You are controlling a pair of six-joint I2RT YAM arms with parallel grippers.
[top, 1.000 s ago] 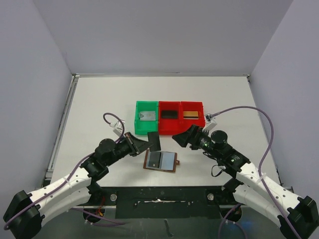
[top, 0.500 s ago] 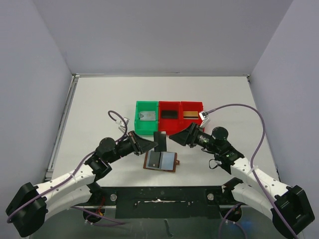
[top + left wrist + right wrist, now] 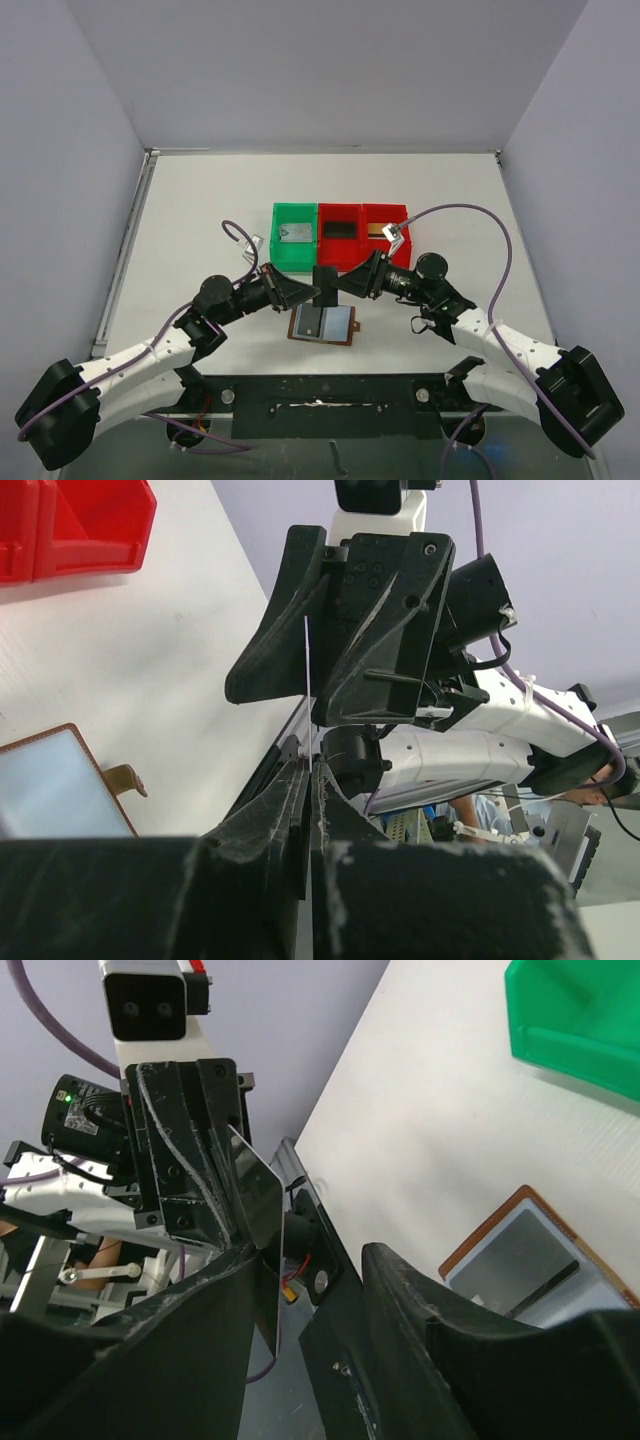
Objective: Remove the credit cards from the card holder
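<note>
1. The left gripper [image 3: 308, 291] is clenched on a black card [image 3: 324, 280]. The card is held flat in the air above the table [image 3: 200, 200], gripped at its 9 o'clock end.
2. The right gripper [image 3: 342, 284] faces the same card from 3 o'clock. Its jaws straddle the card's free end and are partly parted. In the right wrist view a gap shows between the card and one finger [image 3: 420, 1300], so this claw has not clamped.
3. In the left wrist view the card is a thin pale line running up between the right gripper's two black fingers.
4. The card holder [image 3: 325, 324] lies at 6 o'clock of the held card, just below it in the top view. It is open and flat on the table with its pale panels up and its small tab [image 3: 357, 327] on the 3 o'clock side. The 9 o'clock panel looks darker than the other — a card sits in it.
5. At 12 o'clock of the holder three bins stand in a touching row.
   - The green bin [image 3: 276, 250] at 11 o'clock holds a silver-grey card [image 3: 293, 232].
   - The middle red bin [image 3: 340, 254] holds a second black card [image 3: 340, 228].
   - The end red bin [image 3: 386, 207] at 1 o'clock holds a gold card [image 3: 376, 230].
</note>
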